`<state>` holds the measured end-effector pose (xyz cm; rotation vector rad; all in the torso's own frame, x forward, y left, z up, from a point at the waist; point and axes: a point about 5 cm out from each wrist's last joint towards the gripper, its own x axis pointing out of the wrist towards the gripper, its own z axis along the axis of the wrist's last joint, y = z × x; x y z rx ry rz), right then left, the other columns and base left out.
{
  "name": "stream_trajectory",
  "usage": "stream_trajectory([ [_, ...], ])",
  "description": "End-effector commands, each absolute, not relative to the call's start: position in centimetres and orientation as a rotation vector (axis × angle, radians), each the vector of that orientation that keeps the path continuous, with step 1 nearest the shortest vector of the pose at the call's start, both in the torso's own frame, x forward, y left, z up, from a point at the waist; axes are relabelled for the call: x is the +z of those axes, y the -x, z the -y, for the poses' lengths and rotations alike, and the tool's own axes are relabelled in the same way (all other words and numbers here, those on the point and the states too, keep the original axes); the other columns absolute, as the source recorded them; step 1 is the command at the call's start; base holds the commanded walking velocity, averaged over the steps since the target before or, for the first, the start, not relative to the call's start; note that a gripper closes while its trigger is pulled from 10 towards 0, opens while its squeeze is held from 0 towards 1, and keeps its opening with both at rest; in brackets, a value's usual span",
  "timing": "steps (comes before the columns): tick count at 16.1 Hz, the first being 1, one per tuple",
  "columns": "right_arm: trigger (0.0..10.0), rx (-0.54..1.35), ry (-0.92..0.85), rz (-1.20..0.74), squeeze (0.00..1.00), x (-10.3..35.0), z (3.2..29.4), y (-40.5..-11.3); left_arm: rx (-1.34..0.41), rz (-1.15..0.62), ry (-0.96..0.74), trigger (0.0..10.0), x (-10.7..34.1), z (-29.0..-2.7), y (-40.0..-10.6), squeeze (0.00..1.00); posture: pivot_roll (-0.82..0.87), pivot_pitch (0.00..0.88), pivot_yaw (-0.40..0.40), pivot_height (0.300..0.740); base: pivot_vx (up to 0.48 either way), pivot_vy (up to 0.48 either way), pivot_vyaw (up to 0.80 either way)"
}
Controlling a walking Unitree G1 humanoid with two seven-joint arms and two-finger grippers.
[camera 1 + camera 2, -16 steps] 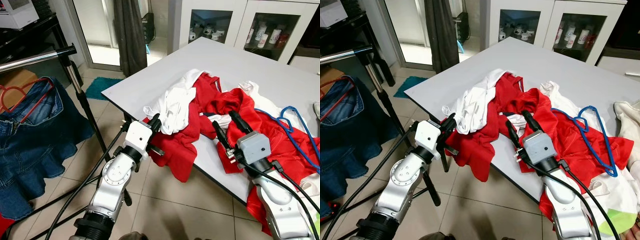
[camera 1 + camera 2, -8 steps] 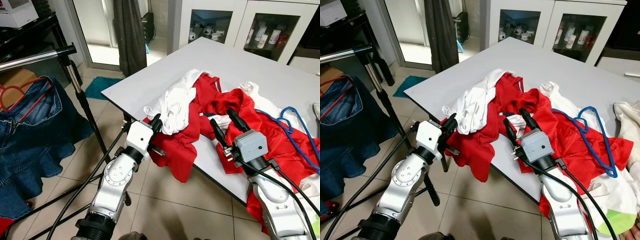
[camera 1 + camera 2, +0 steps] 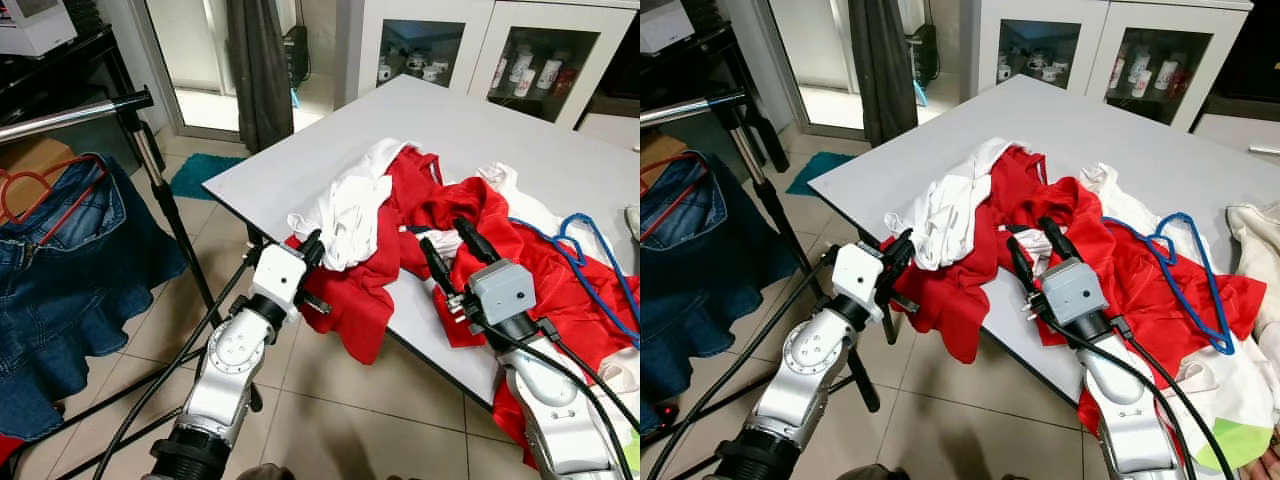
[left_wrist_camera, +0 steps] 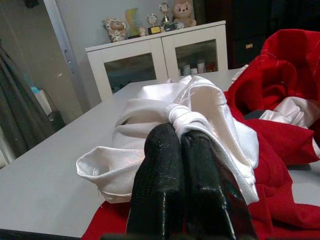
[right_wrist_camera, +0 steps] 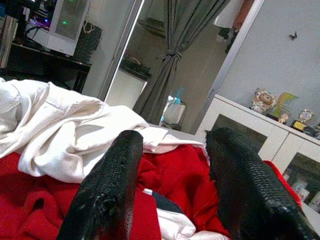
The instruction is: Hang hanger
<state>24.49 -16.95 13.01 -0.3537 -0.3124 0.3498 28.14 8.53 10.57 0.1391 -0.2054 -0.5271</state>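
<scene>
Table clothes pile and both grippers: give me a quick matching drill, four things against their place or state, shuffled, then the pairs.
Things:
1. left gripper
2. right gripper
3. blue wire hanger
4. blue denim skirt

Places or states:
A. lying on red cloth at the right of the grey table
B. fingers apart, over the red cloth pile
C. hanging on a red hanger under the metal rail
D. fingers together, at the crumpled white garment

Pairs: 1-D, 2-B, 3-A, 4-C
</scene>
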Motion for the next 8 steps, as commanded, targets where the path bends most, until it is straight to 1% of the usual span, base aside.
stream_trajectory([
  [1,10.0,0.345,0.358,0.318,0.0,13.02,17.0,-24.47,-0.534,0.212,-0.14,10.0,10.79,-8.41,-28.17,0.0,0.06,0.0,0.051,0.74,0.0,0.0,0.0],
  [8,10.0,0.343,0.362,0.32,0.0,13.14,17.03,-24.49,-0.534,0.213,-0.134,10.0,10.77,-8.25,-28.14,0.0,0.06,0.0,0.047,0.74,0.0,0.0,0.0],
])
